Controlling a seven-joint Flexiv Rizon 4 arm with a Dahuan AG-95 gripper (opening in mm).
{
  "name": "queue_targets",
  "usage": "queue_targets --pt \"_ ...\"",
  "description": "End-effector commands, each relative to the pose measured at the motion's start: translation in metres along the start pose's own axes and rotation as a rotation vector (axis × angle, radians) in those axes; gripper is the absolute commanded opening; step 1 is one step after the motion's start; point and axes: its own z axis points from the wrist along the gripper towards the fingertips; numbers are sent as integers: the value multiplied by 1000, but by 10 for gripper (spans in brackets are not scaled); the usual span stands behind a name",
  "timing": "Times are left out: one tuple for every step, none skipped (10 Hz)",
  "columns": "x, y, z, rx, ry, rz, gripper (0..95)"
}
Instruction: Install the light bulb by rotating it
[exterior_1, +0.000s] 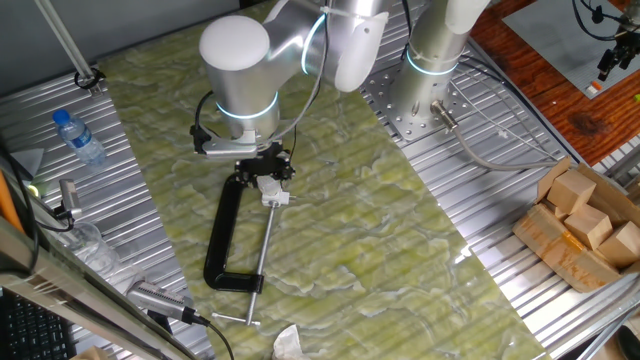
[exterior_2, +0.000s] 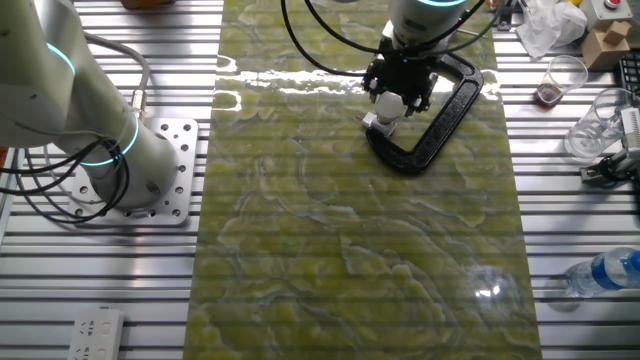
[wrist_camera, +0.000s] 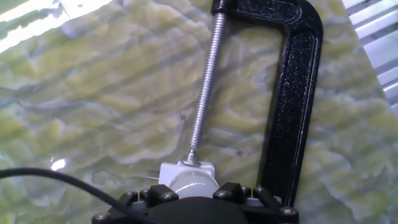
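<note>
The light bulb (wrist_camera: 195, 182) is pale grey-white and rounded. It sits between my gripper's (wrist_camera: 196, 191) black fingers, right on top of a small white square socket block (wrist_camera: 186, 169). The block is held at the end of the threaded screw (wrist_camera: 205, 93) of a black C-clamp (wrist_camera: 297, 93) lying on the green mat. In the other fixed view the bulb (exterior_2: 390, 102) shows under the gripper (exterior_2: 398, 92), above the block (exterior_2: 377, 123). In one fixed view the gripper (exterior_1: 266, 172) hangs over the clamp's (exterior_1: 222, 230) upper end. The gripper is shut on the bulb.
A second arm's base (exterior_2: 135, 165) stands on the metal table beside the mat. A water bottle (exterior_1: 78, 137) lies at the left. A box of wooden blocks (exterior_1: 585, 225) stands at the right. Plastic cups (exterior_2: 565, 78) and a power strip (exterior_2: 97, 333) sit at the table edges.
</note>
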Motion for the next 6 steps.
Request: queue_targets --pt "1 0 0 6 1 -1 380" --pt "1 0 0 6 1 0 380" --pt "1 0 0 6 1 2 190" --pt "1 0 0 8 2 9 190" --pt "1 0 0 6 2 18 0" --pt "1 0 0 6 2 30 0"
